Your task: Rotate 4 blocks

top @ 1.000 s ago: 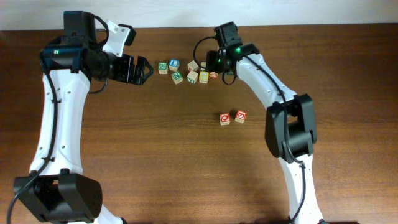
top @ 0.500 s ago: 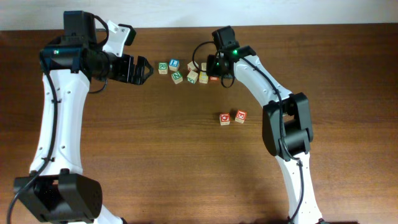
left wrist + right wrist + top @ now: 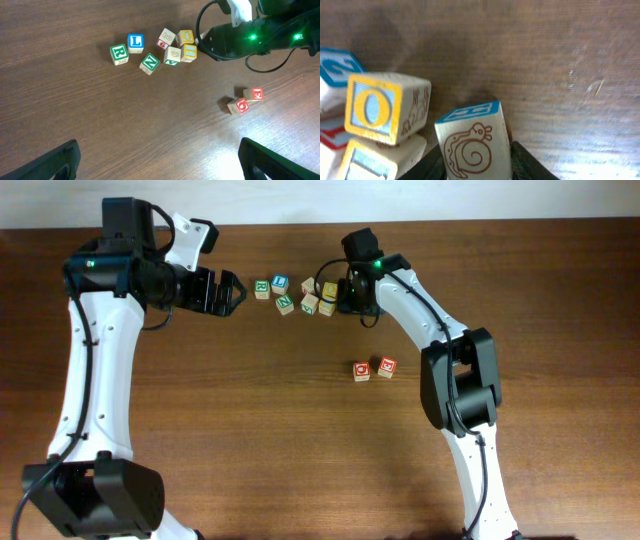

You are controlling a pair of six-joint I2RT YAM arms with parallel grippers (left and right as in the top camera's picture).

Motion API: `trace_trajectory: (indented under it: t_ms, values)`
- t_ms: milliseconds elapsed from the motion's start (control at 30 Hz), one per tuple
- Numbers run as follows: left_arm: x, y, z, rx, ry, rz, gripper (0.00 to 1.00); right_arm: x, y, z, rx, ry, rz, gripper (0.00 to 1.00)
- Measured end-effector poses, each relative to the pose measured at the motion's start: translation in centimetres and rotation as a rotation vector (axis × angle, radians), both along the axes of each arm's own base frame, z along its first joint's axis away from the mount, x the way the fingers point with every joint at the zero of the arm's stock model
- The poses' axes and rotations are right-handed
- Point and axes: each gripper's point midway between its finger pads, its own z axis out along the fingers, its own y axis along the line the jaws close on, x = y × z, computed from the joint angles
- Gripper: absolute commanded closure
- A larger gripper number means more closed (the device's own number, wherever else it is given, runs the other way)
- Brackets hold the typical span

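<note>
Left gripper (image 3: pixel 236 292) hangs spread wide, far left. Right gripper (image 3: pixel 477 162) has narrowed and now closes on snail-printed pale-wood cube (image 3: pixel 472 145) at far-centre cluster's right end; rotation likely starting. Green-N wooden cube (image 3: pixel 285 304) sits cluster-left. Red-faced wooden cubes (image 3: pixel 361 370) lie near-right.

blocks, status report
Left tool open, off the blocks. Right tool closing on snail block. Green N block untouched. O block close beside the grip.
</note>
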Motion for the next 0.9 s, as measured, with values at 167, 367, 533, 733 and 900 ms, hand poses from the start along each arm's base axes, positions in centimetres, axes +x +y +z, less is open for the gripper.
trace_trajectory:
  t_ms: [167,367,533,733,900]
  values:
    - [0.0,0.0,0.0,0.000,0.000,0.000,0.01,1.0,-0.4,0.3,-0.051,-0.057,0.047,0.71]
    - [0.0,0.0,0.0,0.000,0.000,0.000,0.01,1.0,-0.7,0.3,-0.081,-0.059,0.071,0.77]
    - [0.0,0.0,0.0,0.000,0.000,0.000,0.01,-1.8,-0.6,0.5,-0.058,0.052,0.106,0.77]
    - [0.0,0.0,0.0,0.000,0.000,0.000,0.01,-8.7,1.0,0.7,0.030,0.318,0.171,0.76]
    - [0.0,0.0,0.0,0.000,0.000,0.000,0.01,-12.9,4.4,0.8,0.004,0.413,0.259,0.72]
